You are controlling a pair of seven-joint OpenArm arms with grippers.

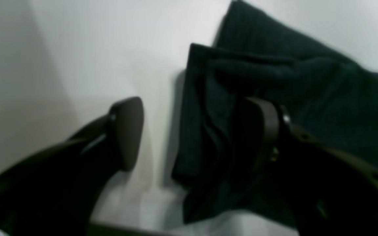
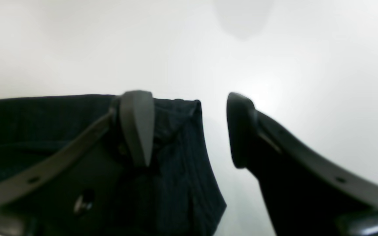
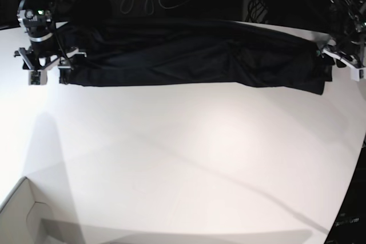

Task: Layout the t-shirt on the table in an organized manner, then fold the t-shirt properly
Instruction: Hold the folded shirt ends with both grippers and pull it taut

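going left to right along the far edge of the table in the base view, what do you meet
right end effector → t-shirt stretched across the table → left end effector

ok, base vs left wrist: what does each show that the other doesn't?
Only base: the whole t-shirt stretched as a long band across the far side of the table, the right gripper at its other end, and a cardboard box corner.
Only left wrist: the stacked folds at the shirt's end, and the left gripper open, one finger over fabric, one over bare table.
Both: black shirt, white table, left gripper.
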